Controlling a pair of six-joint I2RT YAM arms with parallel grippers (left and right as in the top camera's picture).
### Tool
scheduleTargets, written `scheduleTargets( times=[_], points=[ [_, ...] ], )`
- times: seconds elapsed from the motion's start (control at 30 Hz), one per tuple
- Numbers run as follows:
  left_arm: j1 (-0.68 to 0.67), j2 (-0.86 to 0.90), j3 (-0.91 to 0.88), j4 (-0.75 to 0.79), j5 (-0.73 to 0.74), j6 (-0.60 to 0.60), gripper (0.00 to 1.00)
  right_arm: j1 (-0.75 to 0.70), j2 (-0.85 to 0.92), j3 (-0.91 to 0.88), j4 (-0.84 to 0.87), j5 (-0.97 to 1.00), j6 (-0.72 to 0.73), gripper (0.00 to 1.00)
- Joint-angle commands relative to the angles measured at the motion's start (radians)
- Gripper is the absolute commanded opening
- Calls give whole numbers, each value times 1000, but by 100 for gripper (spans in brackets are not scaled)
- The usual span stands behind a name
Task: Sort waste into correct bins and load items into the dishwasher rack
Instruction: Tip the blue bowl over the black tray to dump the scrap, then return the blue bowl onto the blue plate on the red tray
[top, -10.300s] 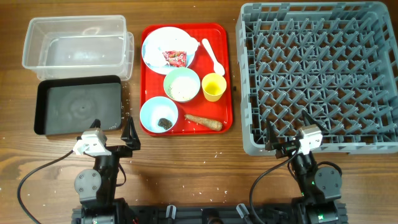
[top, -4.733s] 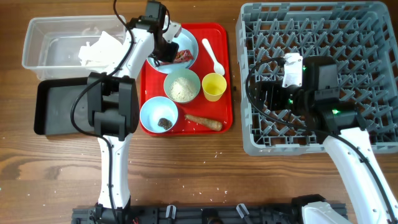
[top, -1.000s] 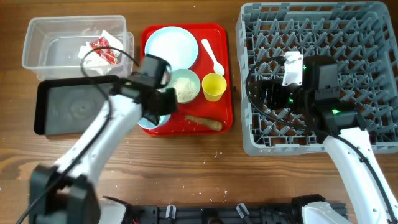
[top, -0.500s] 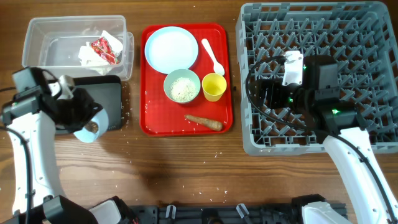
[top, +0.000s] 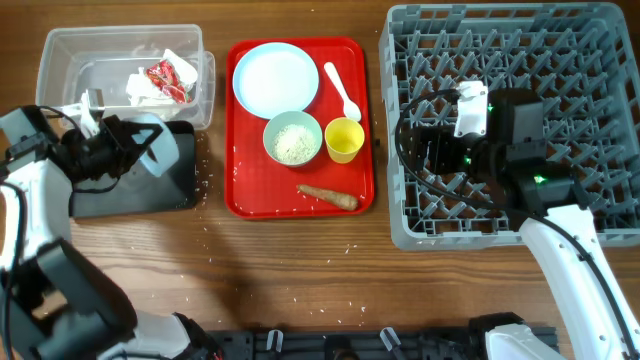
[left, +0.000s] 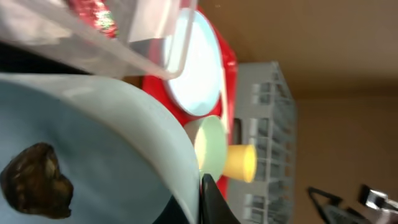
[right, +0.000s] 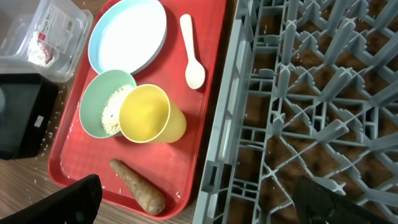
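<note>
Currently on the worktop (top: 300, 270):

- Left end effector (top: 135, 150): clamped on the rim of the light blue bowl (top: 155, 142), left of the red serving tray (top: 245, 195). The bowl is tilted above the black tray (top: 150, 198), with the small dark brown lump (left: 34, 180) inside.
- Clear tub (top: 70, 60): left of the red serving tray. It holds the red snack wrapper (top: 168, 78) and crumpled white tissue (top: 143, 88).
- On the red serving tray: pale round plate (top: 272, 78), white plastic spoon (top: 342, 90), pale green bowl (top: 269, 140) with loose white rice (top: 293, 144), small yellow cup (top: 343, 140), and carrot-like root (top: 327, 196).
- Dishwasher rack (top: 560, 60): right of the red serving tray.
- Right end effector (right: 196, 186): over the rack edge nearest the red serving tray, fingers spread wide.
</note>
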Motion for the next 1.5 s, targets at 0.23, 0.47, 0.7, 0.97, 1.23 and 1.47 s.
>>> scheduleTargets(
  times=[0.23, 0.47, 0.7, 0.97, 1.23, 1.47],
  points=[
    [6, 149, 12, 213, 484, 0, 4, 3, 3, 19, 14, -14, 43, 100],
    [26, 149, 12, 269, 510, -55, 4, 3, 3, 18, 13, -14, 44, 100],
    [56, 149, 12, 284, 449, -321, 4, 3, 3, 18, 14, -14, 44, 100],
    [56, 149, 12, 351, 407, -499, 4, 3, 3, 18, 9, -14, 44, 100],
    [50, 148, 12, 401, 473, -558, 4, 3, 3, 18, 10, -14, 44, 100],
    [-79, 56, 12, 501, 435, -558, 4, 3, 3, 18, 10, -14, 47, 100]
  ],
)
